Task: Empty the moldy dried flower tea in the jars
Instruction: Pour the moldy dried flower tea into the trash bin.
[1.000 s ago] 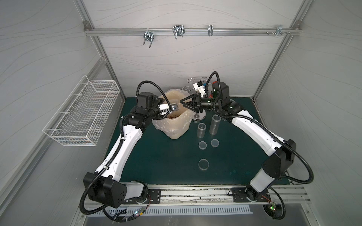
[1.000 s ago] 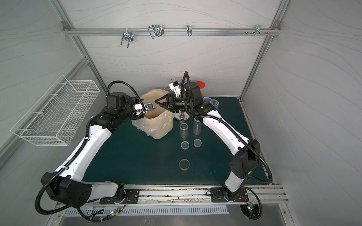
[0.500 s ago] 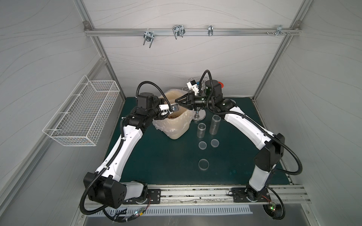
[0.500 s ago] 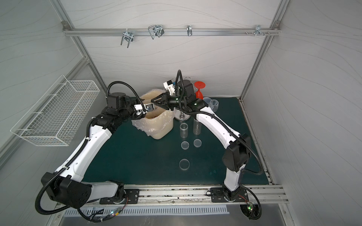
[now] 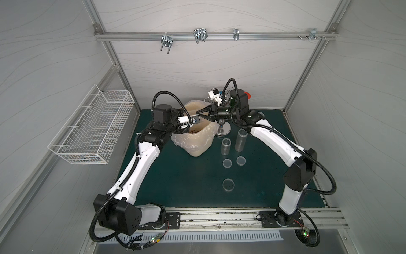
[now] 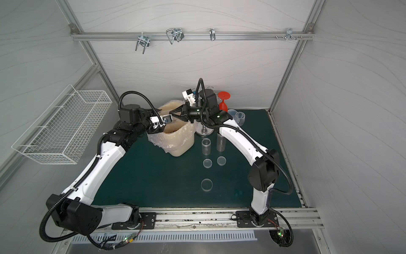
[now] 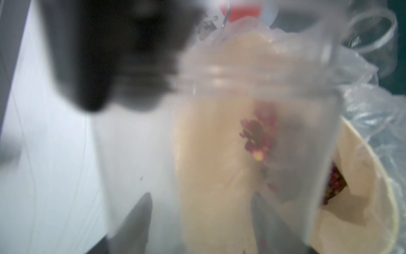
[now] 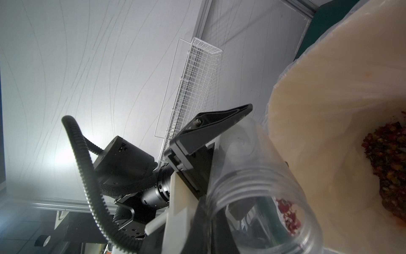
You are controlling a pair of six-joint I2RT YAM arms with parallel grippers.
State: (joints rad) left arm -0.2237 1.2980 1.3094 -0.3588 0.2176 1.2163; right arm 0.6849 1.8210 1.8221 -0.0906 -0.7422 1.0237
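Observation:
A short wide clear jar [image 8: 252,176] lies tilted over the lined bin [image 5: 197,145], mouth toward the right arm. My right gripper [image 8: 211,231] is shut on the jar's threaded rim. My left gripper [image 7: 202,198] is open, its fingers [image 7: 140,220] standing apart on either side of the jar's body. A few reddish bits of tea [image 7: 258,134] cling inside the jar. A heap of tea [image 8: 388,158] lies in the bin. Two narrow jars, one short [image 5: 225,146] and one tall [image 5: 240,140], stand lidless on the mat.
Three round lids [image 5: 227,163] [image 5: 241,160] [image 5: 228,184] lie on the green mat in front of the jars. A metal rack's base [image 5: 223,130] stands beside the bin. A red goblet [image 6: 223,100] and clear cups [image 6: 239,116] stand at the back. A wire basket [image 5: 92,129] hangs on the left wall.
My right gripper has moved a little left over the bin and shut on the jar's rim. The left gripper's fingers have spread apart around the jar.

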